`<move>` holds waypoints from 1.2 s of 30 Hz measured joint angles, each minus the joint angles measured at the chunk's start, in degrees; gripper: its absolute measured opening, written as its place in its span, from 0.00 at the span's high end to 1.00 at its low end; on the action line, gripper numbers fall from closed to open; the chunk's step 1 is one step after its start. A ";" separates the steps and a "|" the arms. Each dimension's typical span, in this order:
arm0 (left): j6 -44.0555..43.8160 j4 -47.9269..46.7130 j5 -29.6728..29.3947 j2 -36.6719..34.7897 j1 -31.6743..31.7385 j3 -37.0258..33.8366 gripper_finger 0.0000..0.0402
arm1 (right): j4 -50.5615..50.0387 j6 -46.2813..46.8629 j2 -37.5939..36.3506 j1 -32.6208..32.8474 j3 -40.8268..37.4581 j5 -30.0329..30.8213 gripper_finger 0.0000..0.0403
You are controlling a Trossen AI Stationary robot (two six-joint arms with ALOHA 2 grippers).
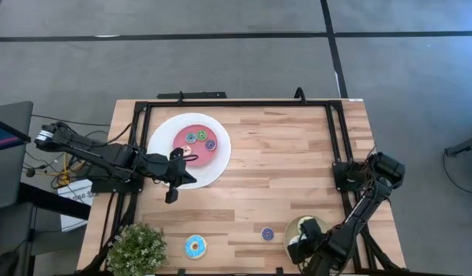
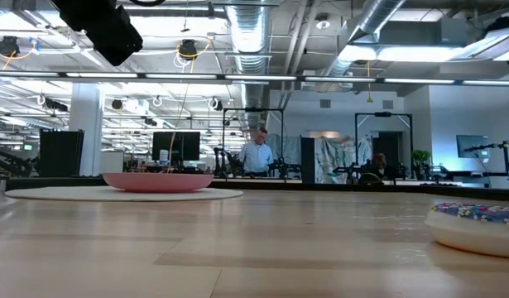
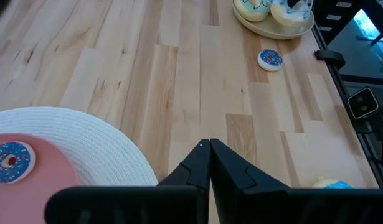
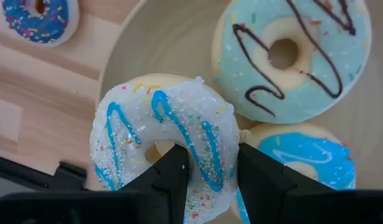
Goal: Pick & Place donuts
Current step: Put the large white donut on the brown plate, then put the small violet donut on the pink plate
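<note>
My right gripper (image 1: 301,244) is over the tan plate (image 1: 291,227) at the table's near right, shut on a cream donut (image 4: 160,124) with blue drizzle. A light green donut (image 4: 297,56) with brown drizzle and a blue donut (image 4: 306,165) lie in the same plate. A tiny blue donut (image 1: 267,233) lies on the table beside it, and a larger blue donut (image 1: 195,246) lies near the front edge. Four tiny donuts (image 1: 201,136) lie on the pink plate on the round white mat. My left gripper (image 1: 171,197) is shut and empty by that mat's near rim. My right gripper holds the cream donut by the right part of its ring (image 4: 210,155). One finger (image 4: 175,165) stands in the donut's hole and the other (image 4: 260,174) outside the ring. The fingers come from above. The donut overlaps the two others in the plate; whether it is lifted, I cannot tell.
A small potted plant (image 1: 136,249) stands at the near left corner. A black frame (image 1: 236,103) runs along the table's far edge and both sides. Bare wood lies between the two plates (image 1: 274,169). A person (image 2: 256,153) stands far off in the room behind.
</note>
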 joint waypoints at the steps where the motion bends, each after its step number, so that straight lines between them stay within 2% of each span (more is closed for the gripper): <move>1: 0.00 0.00 0.00 0.00 0.00 0.00 1.00 | 0.09 -0.14 0.00 0.00 0.00 0.00 0.71; 7: -0.38 0.00 0.00 0.00 0.00 0.00 1.00 | 1.23 -0.13 0.00 0.00 0.00 -0.01 0.69; 25: 0.04 0.00 -0.02 0.00 0.00 0.00 1.00 | 0.14 0.89 0.00 0.00 0.00 -1.88 0.51; 33: 0.02 0.00 0.00 0.00 0.01 0.00 1.00 | -0.95 0.91 -3.71 0.00 0.00 -1.37 0.51; 36: -0.31 0.24 0.13 0.00 0.00 0.00 1.00 | -2.31 0.74 -6.34 0.36 0.00 0.81 0.53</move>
